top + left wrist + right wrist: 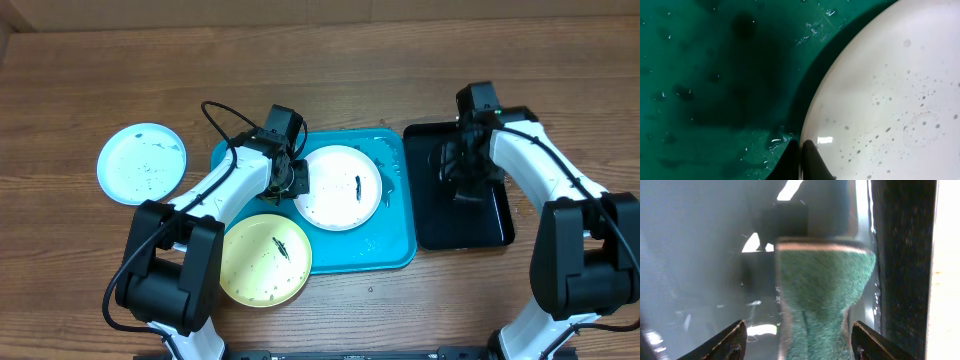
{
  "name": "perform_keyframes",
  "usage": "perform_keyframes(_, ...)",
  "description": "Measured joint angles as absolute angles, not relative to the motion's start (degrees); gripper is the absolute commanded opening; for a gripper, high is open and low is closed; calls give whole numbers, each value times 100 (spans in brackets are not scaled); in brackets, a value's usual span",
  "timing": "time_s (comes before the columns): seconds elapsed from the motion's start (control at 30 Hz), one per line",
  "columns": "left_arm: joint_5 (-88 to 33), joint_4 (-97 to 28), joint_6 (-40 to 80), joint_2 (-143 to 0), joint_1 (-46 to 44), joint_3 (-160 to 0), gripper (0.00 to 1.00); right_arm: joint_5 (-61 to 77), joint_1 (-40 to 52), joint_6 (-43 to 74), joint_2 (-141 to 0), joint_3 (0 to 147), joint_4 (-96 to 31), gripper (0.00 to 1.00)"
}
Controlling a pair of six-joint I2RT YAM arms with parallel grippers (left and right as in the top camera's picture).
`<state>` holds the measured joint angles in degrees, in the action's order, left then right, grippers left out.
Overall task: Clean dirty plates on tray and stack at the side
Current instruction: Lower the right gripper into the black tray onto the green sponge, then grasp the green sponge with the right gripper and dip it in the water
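A white plate (340, 187) with a dark smear lies on the teal tray (385, 250). My left gripper (297, 180) is shut on its left rim. In the left wrist view the fingertips (810, 150) pinch the edge of the speckled white plate (890, 100) over the wet tray (715, 75). A yellow-green plate (265, 260) overlaps the tray's front left corner. A pale blue plate (142, 163) lies on the table at the left. My right gripper (462, 175) hovers over the black tray (495, 225), its jaws open around a green sponge (820, 290), with gaps on both sides.
The glossy black tray (690, 255) is wet and lies right beside the teal tray. Bare wooden table (320, 70) stretches behind both trays. Both arms reach in from the front edge.
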<state>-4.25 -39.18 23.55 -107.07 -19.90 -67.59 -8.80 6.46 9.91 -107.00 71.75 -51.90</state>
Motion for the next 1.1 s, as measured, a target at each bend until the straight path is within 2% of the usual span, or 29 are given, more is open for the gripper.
perform_keyframes(0.1, -425, -3918, 2353, -10707, -1990, -6759, 4, -1000, 646, 1068, -10700, 6982, -5072, 63)
perform_keyframes(0.2, -425, -3918, 2353, -10707, -1990, -6759, 4, -1079, 646, 1120, -10698, 6886, -4998, 49)
perform_keyframes(0.43, -425, -3918, 2353, -10707, -1990, -6759, 4, -985, 646, 1179, -10698, 6877, -4864, 48)
perform_keyframes(0.6, -425, -3918, 2353, -10707, -1990, -6759, 4, -867, 642, 1181, -10700, 6877, -4897, 37)
perform_keyframes(0.93, -425, -3916, 2353, -10707, -1990, -6759, 4, -773, 642, 1197, -10698, 6877, -4890, 36)
perform_keyframes(1.0, -425, -3916, 2353, -10707, -1990, -6759, 5, -768, 642, 1197, -10698, 6877, -4869, 31)
perform_keyframes(1.1, -425, -3907, 2353, -10707, -1990, -6759, 6, -751, 642, 1155, -10698, 6877, -4845, 13)
